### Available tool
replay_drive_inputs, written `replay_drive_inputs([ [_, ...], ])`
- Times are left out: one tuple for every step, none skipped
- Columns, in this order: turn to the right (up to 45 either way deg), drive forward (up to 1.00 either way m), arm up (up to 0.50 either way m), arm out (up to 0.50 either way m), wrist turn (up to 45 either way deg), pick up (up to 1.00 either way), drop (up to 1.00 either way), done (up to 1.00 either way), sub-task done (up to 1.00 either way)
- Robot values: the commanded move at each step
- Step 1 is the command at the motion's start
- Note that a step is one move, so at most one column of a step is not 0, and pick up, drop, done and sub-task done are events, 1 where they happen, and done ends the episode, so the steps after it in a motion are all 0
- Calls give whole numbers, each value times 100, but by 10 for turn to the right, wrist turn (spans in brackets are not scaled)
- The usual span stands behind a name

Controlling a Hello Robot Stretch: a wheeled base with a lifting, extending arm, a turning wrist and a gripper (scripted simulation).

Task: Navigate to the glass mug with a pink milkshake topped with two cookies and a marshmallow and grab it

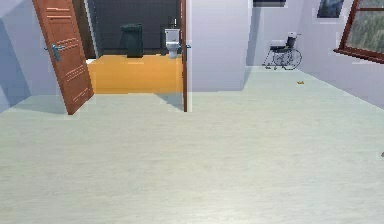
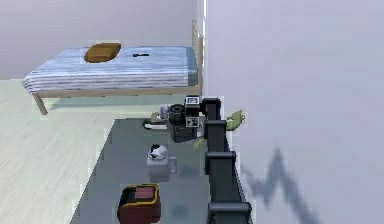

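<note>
Arm side view: gripper (image 2: 168,121) at dark grey table (image 2: 110,170), farther out than small whitish handled cup (image 2: 159,160), possibly the mug; retract and align before grabbing. Cannot tell whether it holds anything.

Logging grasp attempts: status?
Gripper at table's far end, load unclear. Pale mug on table, closer in than gripper. Basket at near end.

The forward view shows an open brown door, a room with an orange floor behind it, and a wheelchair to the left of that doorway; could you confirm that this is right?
Not quite: in the forward view the wheelchair stands to the right of the doorway, near the window. The open brown door and the orange floor behind it are as you say.
</note>
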Motion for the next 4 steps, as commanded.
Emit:
replay_drive_inputs([
  [0, 0, -30, 0, 0, 0, 0, 0, 0],
  [0, 0, 0, 0, 0, 100, 0, 0, 0],
  [0, 0, 10, 0, 0, 0, 0, 0, 0],
  [0, 0, 0, 0, 0, 0, 0, 100, 0],
])
